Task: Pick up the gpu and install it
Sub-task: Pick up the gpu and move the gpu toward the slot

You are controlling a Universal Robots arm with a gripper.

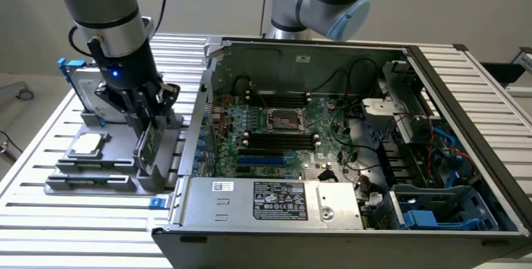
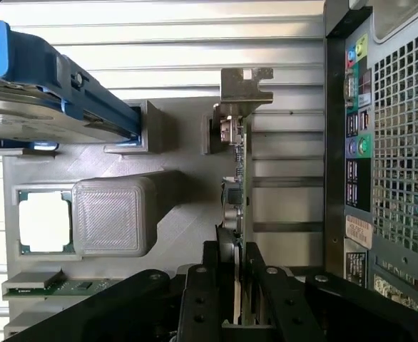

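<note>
Item: graphics card (image 2: 242,171), green board, black cooler, silver end bracket.
Location: it stood on edge in the grey holder (image 1: 91,182), just beside the open computer case (image 1: 465,70), on the exterior view's left.
Claw: my claw (image 1: 148,119) was clenched on the card's upper edge, one finger against each face.
Handling: I judged it light, stiff and easily damaged.
Hold: flat faces near the top edge, clear of the bracket and contacts.

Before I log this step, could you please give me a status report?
Tool shut on the gpu, at its upper edge. Card upright in the gray holder, beside the open case. Nothing blocking.
</note>
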